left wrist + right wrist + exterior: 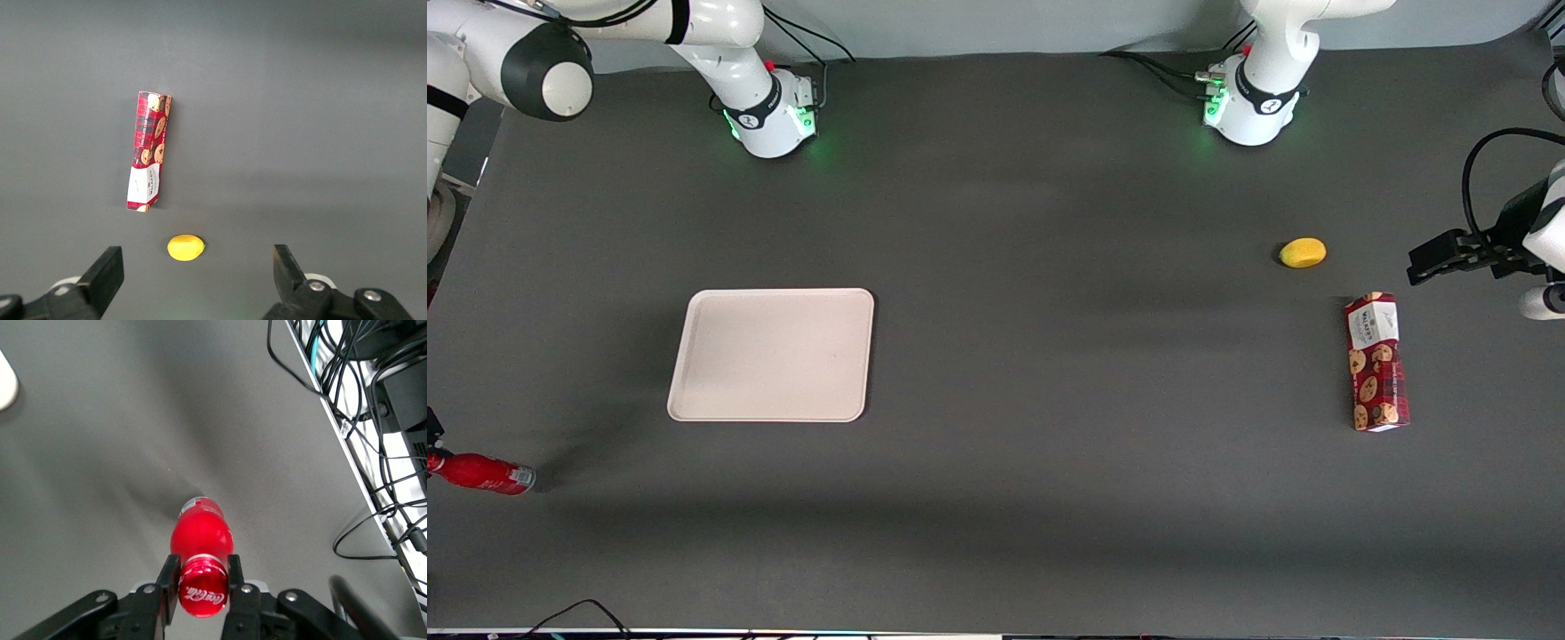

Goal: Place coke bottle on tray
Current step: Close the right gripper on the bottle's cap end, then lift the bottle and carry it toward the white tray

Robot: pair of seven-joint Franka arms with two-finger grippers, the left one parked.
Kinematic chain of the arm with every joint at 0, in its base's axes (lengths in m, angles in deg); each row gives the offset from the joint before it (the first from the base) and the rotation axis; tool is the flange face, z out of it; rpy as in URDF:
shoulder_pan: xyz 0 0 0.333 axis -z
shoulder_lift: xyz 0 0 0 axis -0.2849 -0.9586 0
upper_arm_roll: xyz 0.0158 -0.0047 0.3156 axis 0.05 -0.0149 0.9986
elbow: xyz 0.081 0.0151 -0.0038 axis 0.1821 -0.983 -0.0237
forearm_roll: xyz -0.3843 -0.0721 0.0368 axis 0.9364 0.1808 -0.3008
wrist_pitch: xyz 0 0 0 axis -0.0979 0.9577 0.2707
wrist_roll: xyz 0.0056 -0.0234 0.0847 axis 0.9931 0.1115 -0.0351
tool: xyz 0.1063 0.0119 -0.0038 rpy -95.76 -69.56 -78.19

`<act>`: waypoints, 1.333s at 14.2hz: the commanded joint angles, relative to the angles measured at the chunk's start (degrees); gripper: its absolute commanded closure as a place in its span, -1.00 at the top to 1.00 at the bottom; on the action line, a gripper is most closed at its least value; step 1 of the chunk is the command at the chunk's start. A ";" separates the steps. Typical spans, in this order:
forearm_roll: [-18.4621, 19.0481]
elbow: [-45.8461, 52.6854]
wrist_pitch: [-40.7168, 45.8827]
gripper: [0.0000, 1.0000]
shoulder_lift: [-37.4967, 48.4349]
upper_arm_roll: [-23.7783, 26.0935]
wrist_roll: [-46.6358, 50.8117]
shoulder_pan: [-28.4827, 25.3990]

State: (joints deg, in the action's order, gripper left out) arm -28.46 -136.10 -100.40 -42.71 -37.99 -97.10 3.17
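Over at the working arm's end of the counter (996,498), right at the edge of what I can see from the front, the coke bottle (482,473) shows with its silvery base pointing toward the middle of the counter and its cap end cut off by the edge of the front view. Looks tilted or lying over from here, and I honestly can't tell if it's resting on the counter or already lifted a bit.

The wrist camera clears up the grip part: the hand (202,585) has its two fingers (167,583) pinched snug on either side of the bottle's red cap and neck, so it's holding the bottle, not just hanging near it. Bottle body hangs away from the hand toward the dark counter below.

So progress-wise I'd call the grab done and basically everything else still to go. The tray (772,354) sits bare, well apart from the bottle, closer to the middle of the counter and a bit farther from the front camera. Bottle still needs to be carried over there, set down inside the rim and let go.

Other stuff is nowhere near the action: a red cookie box (1376,362) and a little yellow lemon-looking thing (1303,252) are way off toward the parked arm's end.
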 commanded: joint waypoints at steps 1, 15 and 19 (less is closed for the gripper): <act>0.56 -0.84 5.93 -0.92 4.20 -0.07 3.94 -1.18; 9.97 -1.10 38.19 -0.94 26.79 0.01 41.72 -16.72; 11.63 -11.28 38.13 -0.94 32.51 0.19 57.88 -22.87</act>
State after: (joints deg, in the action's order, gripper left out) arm -18.98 -139.49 -60.92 -14.19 -37.63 -46.85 -16.87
